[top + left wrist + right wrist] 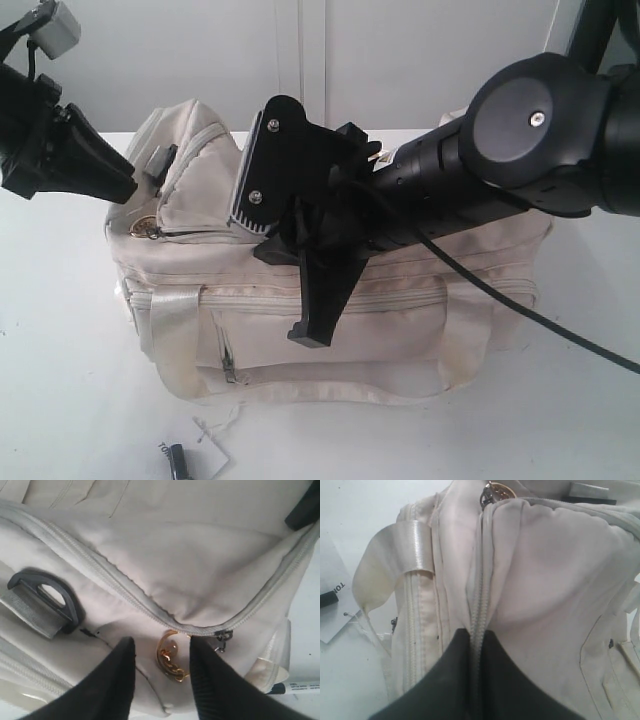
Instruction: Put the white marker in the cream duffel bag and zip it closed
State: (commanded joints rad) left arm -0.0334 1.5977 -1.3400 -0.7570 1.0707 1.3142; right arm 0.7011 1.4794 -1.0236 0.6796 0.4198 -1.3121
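Right gripper (475,632) clenched on bag (400,330) zip seam | left gripper (162,640) fingers apart by gold ring (170,660) | marker (300,686) on table (560,400) beside bag, not in yet | zip looks shut, prob. needs opening 1st

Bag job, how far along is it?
Nothing looks done: the marker lies on the table beside the bag, whose zip is closed where visible. In hand: right gripper pinches the zip seam; left gripper is open around the gold ring. To do: unzip, marker in, rezip.
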